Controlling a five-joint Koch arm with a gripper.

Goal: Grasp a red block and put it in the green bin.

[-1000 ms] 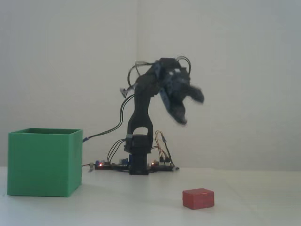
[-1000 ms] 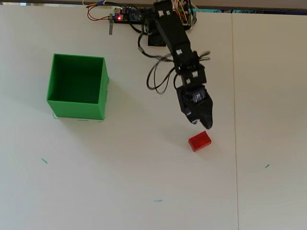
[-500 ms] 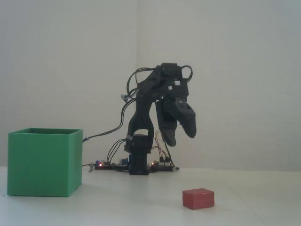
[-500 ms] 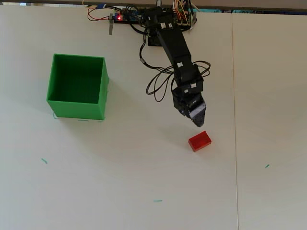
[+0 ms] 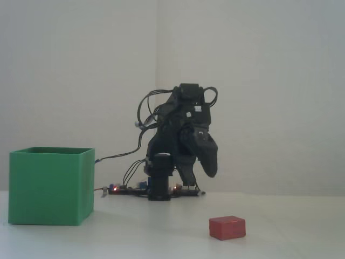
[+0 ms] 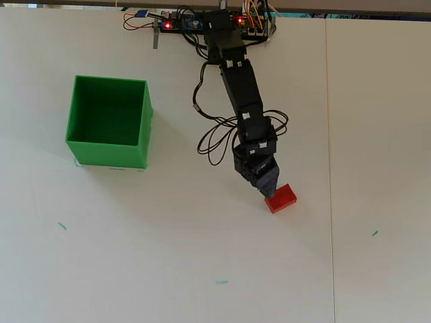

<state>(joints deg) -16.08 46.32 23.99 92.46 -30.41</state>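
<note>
Black, dull plastic fingers hang spread above the pale matte desk, empty, their tips just beside the small matte red block with softly rounded edges, while the thin-walled, cube-shaped green bin stands well apart on the overhead view's left.

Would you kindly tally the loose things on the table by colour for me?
Red: 1, the red block
Green: 1, the green bin
Total: 2
</note>
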